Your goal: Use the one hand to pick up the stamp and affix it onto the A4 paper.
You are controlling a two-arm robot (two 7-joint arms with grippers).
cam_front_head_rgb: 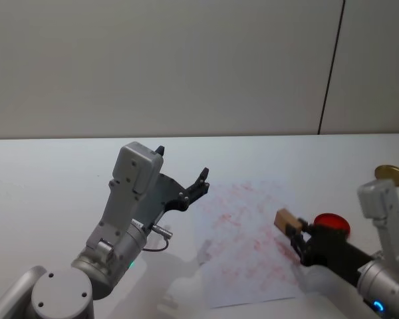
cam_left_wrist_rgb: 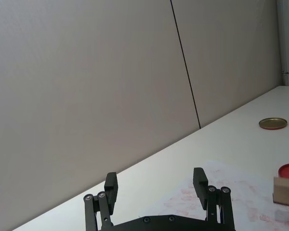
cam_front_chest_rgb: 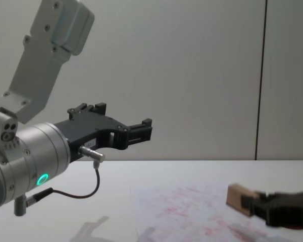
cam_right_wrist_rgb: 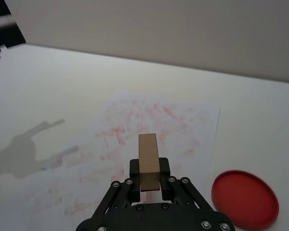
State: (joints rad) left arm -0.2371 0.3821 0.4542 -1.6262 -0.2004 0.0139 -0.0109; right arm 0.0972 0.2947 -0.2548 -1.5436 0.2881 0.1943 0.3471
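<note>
The left gripper [cam_front_head_rgb: 183, 166] hangs raised above the worktop [cam_front_head_rgb: 53, 173] on the left side, its 2 fingers [cam_left_wrist_rgb: 111, 186] spread apart and holding nothing, well away from the work. To its right the A4 paper [cam_front_head_rgb: 246, 256] lies flat, covered in faint red prints. Over the sheet's right part the right gripper [cam_front_head_rgb: 296, 234] is clenched on the stamp [cam_front_head_rgb: 284, 218], gripping 1 end so the block's long axis sticks out forward and leftward from the fingers, nearly level. It seems to be lifted off the paper, not touching it. So the sheet lies below the stamp, and the free end probably has to tip down before pressing. The red ink pad [cam_front_head_rgb: 331, 223] sits just right of the paper.
</note>
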